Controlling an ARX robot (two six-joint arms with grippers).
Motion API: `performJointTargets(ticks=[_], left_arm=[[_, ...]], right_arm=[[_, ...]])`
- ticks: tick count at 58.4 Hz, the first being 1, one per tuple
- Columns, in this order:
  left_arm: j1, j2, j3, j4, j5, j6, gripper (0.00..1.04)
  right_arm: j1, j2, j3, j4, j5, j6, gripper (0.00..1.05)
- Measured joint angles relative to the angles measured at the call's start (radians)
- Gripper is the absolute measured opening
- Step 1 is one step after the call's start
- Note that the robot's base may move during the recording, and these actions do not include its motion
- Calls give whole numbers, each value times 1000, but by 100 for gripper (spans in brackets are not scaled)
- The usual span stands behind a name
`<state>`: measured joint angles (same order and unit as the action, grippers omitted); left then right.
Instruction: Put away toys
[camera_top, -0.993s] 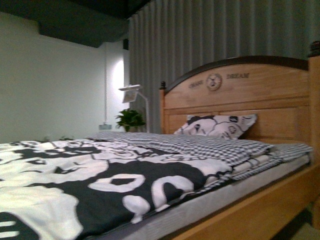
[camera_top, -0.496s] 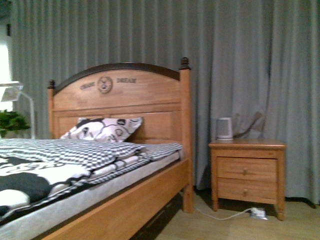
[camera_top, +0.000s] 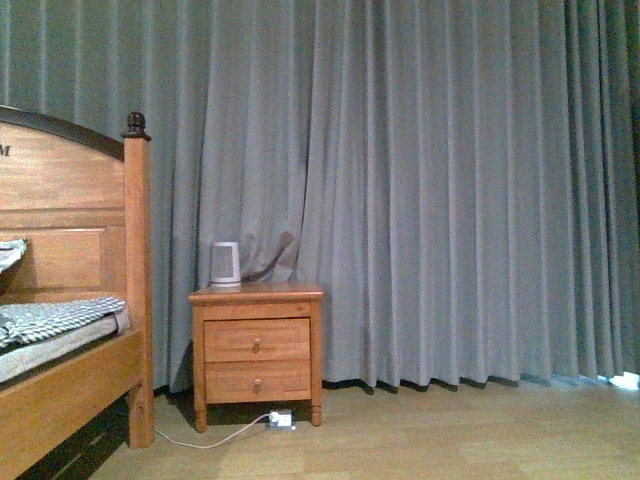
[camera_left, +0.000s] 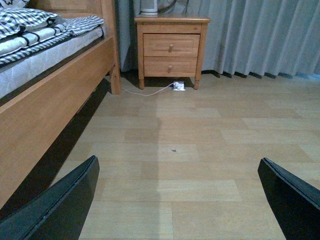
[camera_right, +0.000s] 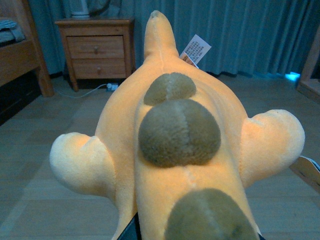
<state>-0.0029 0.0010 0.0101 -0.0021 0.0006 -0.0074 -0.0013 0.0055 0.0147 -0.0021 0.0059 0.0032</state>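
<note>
Right gripper (camera_right: 133, 229): pinching the plush toy (camera_right: 175, 140). Only a dark sliver of one finger shows beneath the toy; the rest is hidden.
Plush toy: orange-yellow and soft. It fills the right wrist view, held clear of the floor (camera_left: 200, 150). Round olive-brown patches run along its middle, and a stubby rounded limb sticks out on each side. Its narrow end points away towards the curtain (camera_top: 450, 200).
Label (camera_right: 195, 49): white, printed, standing beside the toy's narrow end; the text is too small to read.
Left gripper (camera_left: 177, 161): spread wide. Two dark fingers are well apart with only bare floor between them.
Floor: pale wood planks with one small dark speck ahead of the left gripper.
Bed (camera_top: 60, 380): wooden frame at the left of the scene, with a knob-topped post and checked bedding (camera_top: 50, 318) on the mattress.
Nightstand (camera_top: 257, 345): wooden, two drawers, just right of the bed and against the far curtain.
Device with a grille: white, upright on the nightstand top, towards its left side.
Power strip (camera_top: 279, 420): white, on the floor under the nightstand, with a cable (camera_top: 205, 440) trailing left towards the bed post.
Curtain: grey-blue, pleated, covering the whole far wall.
</note>
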Motion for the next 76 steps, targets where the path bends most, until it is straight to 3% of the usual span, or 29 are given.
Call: performJointTargets(ticks=[76], left_arm=[[0, 0, 0, 0, -1, 0, 98]], right_arm=[[0, 0, 0, 0, -9, 0, 8]])
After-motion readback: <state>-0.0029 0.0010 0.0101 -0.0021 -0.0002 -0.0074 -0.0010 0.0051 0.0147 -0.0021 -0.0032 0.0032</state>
